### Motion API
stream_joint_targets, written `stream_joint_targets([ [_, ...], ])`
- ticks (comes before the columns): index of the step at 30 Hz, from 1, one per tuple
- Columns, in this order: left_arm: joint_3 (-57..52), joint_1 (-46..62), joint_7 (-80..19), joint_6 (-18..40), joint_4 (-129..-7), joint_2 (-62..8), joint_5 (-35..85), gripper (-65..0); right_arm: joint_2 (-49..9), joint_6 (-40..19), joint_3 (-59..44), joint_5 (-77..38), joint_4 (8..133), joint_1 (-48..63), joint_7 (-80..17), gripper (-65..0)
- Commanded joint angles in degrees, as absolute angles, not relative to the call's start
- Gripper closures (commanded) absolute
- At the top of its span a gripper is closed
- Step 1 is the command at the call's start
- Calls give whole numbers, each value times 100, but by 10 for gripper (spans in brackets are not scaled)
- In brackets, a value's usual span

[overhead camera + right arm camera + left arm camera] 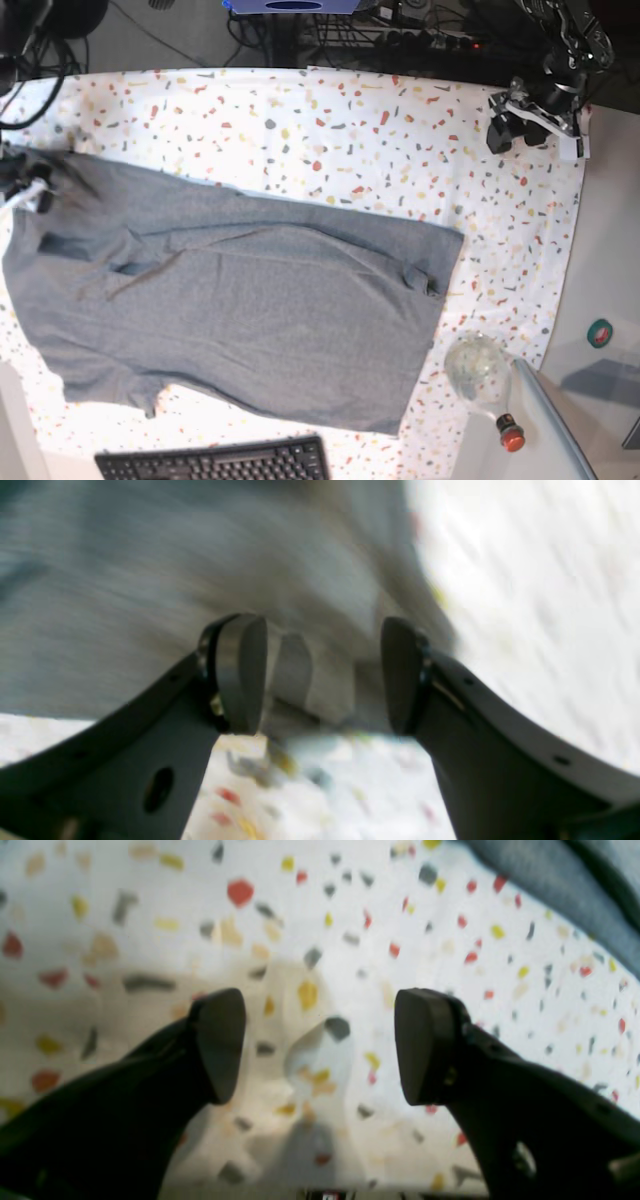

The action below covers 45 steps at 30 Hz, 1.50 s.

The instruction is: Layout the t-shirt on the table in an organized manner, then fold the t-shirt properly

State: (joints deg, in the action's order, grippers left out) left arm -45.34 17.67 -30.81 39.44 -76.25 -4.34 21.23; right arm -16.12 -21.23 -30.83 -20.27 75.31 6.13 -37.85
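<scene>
Right wrist view: right gripper (322, 675) spread wide, gripping nothing, straddling a raised fold of the t-shirt (150, 605), likely for straightening. Left gripper (320, 1045) likewise agape and empty, above bare table (150, 890); shirt edge far beyond, spread but rumpled.

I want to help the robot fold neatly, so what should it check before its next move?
1. Left gripper open and empty above the table: ok.
2. Right gripper open, with t-shirt fabric between its jaws: ok.
3. T-shirt fully flat: not ok, a fold near its corner and creases on the side by the right gripper.
4. T-shirt lying straight: not ok, it sits slanted.
5. Bottle and keyboard clear of the shirt: ok, though close.
</scene>
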Motion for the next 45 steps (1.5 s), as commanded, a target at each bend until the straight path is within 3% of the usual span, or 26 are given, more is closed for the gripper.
stream_joint_targets([
  [1, -4558, 1789, -2958, 4000, -7688, -523, 2229, -448, -1763, -2105, -3073, -1903, 7600, 558, -3618, -327],
  [9, -4567, 1877, -2949, 4000, -7732, -593, 2229, -448, -1754, -2114, -3029, -910, 6747, -268, -3574, -327],
  [16, -4558, 1833, -2985, 4000, -7741, -462, 2316, -448, -1121, -2229, -3081, -1297, 9121, 980, -3565, -327],
  [22, -4127, 1780, -3002, 4000, -7829, -409, 3240, -448, -541, -2264, -3530, -1305, 9288, 1095, -3565, -327],
  [38, -3222, 611, -3002, 1974, -7547, -462, 3345, -448, -391, -2273, -3978, -1323, 9279, 1270, -3565, -329],
  [41, -2853, 418, -3002, 1578, -7468, -453, 3354, -448, -136, -2273, -4453, -1842, 9297, 1253, -3574, -332],
  [45, -2712, 66, -3002, 1534, -6985, -426, 3345, -448, -101, -2273, -4857, -2677, 9270, 1314, -3591, -329],
])
